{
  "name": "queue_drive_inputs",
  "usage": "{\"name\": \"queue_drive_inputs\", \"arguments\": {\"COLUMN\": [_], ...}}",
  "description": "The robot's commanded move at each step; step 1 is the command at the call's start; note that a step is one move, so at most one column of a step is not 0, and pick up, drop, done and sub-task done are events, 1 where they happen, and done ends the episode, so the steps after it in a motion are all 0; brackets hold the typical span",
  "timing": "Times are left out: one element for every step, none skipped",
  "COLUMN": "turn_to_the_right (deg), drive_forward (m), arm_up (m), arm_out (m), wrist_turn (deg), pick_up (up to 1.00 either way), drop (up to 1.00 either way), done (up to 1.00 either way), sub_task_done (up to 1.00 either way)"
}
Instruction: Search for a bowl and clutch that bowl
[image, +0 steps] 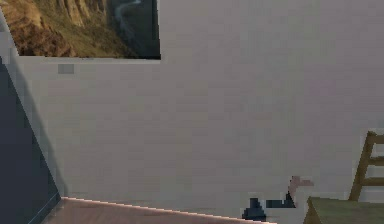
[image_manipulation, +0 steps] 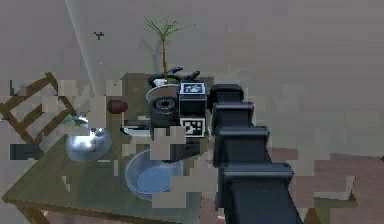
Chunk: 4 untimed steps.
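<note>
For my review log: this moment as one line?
arm extended over table | gripper near plant, hold unclear | blue bowl on table, near side

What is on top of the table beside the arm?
On the table: a pale blue bowl, a shiny round thing, a small brown thing and a potted plant at its far edge. The arm covers the table's right part.

Forward view: pale wall, furniture at the lower right corner.

A pale wall (image: 230, 110) spans the view. A landscape picture (image: 85, 28) hangs at upper left, with a small grey plate (image: 66, 69) just below it. A dark panel (image: 18, 150) stands at the left edge above a wooden floor (image: 110, 212). At the right edge, a wooden chair (image: 370, 165) stands beside a table corner (image: 345, 211). A small dark shape (image: 257, 209), unidentifiable, sits at the wall base.
</note>
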Motion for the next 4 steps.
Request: {"name": "queue_drive_inputs", "arguments": {"turn_to_the_right": [0.0, 0.0, 0.0, 0.0], "drive_forward": [0.00, 0.00, 0.00, 0.00], "arm_up": [-0.30, 0.00, 0.10, 0.00], "arm_out": [0.00, 0.00, 0.00, 0.00], "wrist_turn": [0.0, 0.0, 0.0, 0.0], "pick_up": [0.00, 1.00, 0.00, 0.00], "drop": [0.00, 0.00, 0.00, 0.00], "done": [0.00, 0.00, 0.00, 1.00], "sub_task_done": [0.00, 0.00, 0.00, 0.00]}}
